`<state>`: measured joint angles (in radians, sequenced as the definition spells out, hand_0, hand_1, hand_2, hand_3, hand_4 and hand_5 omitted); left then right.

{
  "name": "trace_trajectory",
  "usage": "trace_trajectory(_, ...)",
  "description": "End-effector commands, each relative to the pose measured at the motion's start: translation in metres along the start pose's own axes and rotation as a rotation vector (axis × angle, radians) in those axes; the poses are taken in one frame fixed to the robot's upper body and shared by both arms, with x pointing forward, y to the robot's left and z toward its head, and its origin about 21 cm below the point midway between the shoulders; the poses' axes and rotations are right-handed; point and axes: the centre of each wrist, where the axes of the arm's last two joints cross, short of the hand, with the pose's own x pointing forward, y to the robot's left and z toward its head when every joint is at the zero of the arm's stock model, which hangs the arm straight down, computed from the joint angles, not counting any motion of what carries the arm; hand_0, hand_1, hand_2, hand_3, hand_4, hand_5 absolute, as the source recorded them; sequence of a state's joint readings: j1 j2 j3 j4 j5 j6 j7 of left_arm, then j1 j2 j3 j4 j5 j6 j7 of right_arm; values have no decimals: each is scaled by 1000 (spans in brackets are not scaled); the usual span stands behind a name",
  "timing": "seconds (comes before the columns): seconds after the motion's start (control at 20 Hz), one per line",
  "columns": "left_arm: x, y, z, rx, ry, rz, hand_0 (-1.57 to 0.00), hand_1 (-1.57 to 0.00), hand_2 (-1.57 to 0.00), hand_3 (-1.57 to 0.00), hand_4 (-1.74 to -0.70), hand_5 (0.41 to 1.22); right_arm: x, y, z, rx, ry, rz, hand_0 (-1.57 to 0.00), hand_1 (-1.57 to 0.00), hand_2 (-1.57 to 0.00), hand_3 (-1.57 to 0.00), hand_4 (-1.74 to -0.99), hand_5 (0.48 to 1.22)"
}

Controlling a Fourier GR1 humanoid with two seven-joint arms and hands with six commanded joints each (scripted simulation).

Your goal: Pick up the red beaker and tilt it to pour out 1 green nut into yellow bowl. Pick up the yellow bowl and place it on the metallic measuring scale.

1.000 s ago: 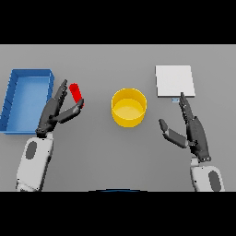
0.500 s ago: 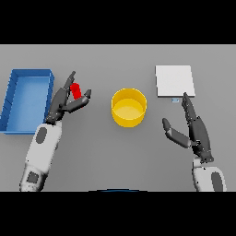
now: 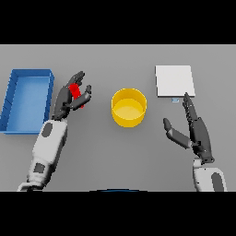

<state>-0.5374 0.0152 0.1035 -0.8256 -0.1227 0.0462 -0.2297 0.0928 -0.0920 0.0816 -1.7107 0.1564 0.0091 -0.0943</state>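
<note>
Grey table (image 3: 115, 156); blue bin (image 3: 25, 99) at far left; metallic measuring scale (image 3: 174, 81) at far right, nothing on it; yellow bowl (image 3: 129, 107) at centre, not yet moved, no nut seen inside; red beaker (image 3: 76, 93) between closing fingers and thumb of left hand (image 3: 69, 97), not yet gripped, between bin and bowl; pour judged pending; right hand (image 3: 196, 130) idle, fingers spread, below scale.

You've got a flat grey table (image 3: 115, 156) filling the head view. Directly on it: a blue open tray (image 3: 14, 99) at far left, a yellow bowl (image 3: 129, 107) upright near the middle, and a square metallic scale (image 3: 174, 81) at upper right — all three well apart, each sitting flat on the surface.
</note>
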Motion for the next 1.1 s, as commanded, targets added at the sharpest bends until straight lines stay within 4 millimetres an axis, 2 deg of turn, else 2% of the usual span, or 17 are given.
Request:
trace_trajectory(0.0,1,-5,-3,18,-6,2,-379,-406,-457,-518,-1410,874,2,-2,-3,-7,1,10,1,1,1,1,-1236,647)
trace_trajectory(0.1,2,-9,-6,51,-2,-54,-755,-783,-844,-884,-1519,999,2,-1,-1,0,2,-5,1,1,1,1,-1239,648)
trace_trajectory(0.2,6,-13,-8,36,-8,-103,-1049,-1067,-1106,-1058,-1589,1079,1,-1,0,-2,11,3,1,1,1,1,-1239,648)
trace_trajectory(0.3,6,-12,-7,30,-6,-101,-1237,-1248,-1273,-1154,-1636,1130,-1,-1,-1,5,7,5,1,1,1,1,-1242,650)
trace_trajectory(0.35,6,-13,-6,25,-11,-99,-1304,-1313,-1333,-1237,-1597,1148,-1,0,-1,5,3,-15,1,1,1,1,-1250,647)
trace_trajectory(0.45,8,-10,-7,28,-11,-104,-1400,-1406,-1419,-1357,-1542,1174,-2,2,0,9,4,-23,1,1,1,1,-1255,644)
trace_trajectory(0.55,9,-14,-7,18,-54,-25,-1462,-1465,-1473,-1434,-1614,1165,0,1,2,0,-9,-12,1,1,1,1,-1245,642)
trace_trajectory(0.65,15,-4,-7,12,-79,39,-1501,-1503,-1509,-1484,-1660,1150,0,-1,1,6,-3,-6,1,1,1,1,-1246,644)
trace_trajectory(0.75,30,-3,-11,6,-108,65,-1526,-1528,-1531,-1515,-1689,1140,2,0,-1,6,-10,1,1,1,1,1,-1236,644)
trace_trajectory(0.8,34,4,-10,4,-118,58,-1535,-1536,-1539,-1526,-1699,1135,-2,2,-1,7,1,0,1,1,1,1,-1233,644)
trace_trajectory(1.05,55,8,-14,-47,-142,-48,-1556,-1557,-1558,-1553,-1724,1132,-2,4,-1,3,-32,33,1,1,1,1,-1219,656)
